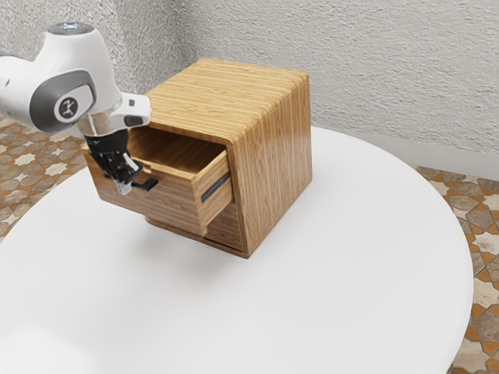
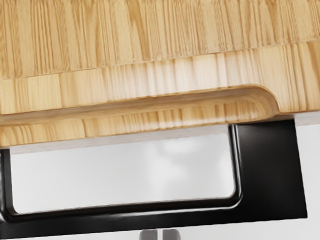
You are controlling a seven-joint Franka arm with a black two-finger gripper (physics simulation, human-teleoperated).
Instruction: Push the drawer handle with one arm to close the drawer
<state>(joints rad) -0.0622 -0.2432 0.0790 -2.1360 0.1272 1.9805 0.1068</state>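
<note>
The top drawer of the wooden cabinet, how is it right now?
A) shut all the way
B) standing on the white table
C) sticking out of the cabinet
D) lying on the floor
C: the top drawer sticks out past the front of the wooden cabinet, so you can see down inside it.

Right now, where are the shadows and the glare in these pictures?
Exterior view: a soft shadow on the white table below the open drawer, and a washed-out patch toward the lower left; wrist view: pale highlights along the black handle, and a hazy bright patch on the pale surface seen through its opening.
</note>
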